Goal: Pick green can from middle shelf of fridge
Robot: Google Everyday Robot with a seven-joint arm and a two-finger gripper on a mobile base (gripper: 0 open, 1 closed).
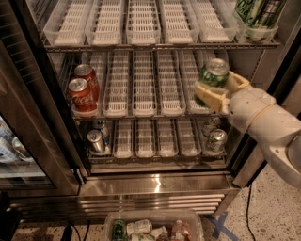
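Observation:
The green can [215,73], green with a silver top, is held in my gripper at the right end of the middle shelf [146,89], a wire rack of white slotted lanes inside the fridge [155,186]. My gripper [218,89] reaches in from the right. Its cream fingers [210,97] sit on either side of the can and look closed on its body. The can's lower part is hidden behind the fingers. The white arm runs off to the lower right.
Two red cola cans [82,92] stand at the left end of the middle shelf. Silver cans sit on the bottom rack at the left [96,139] and right [216,139]. A green pack [256,14] is at the top right. A clear bin of bottles [155,228] lies on the floor.

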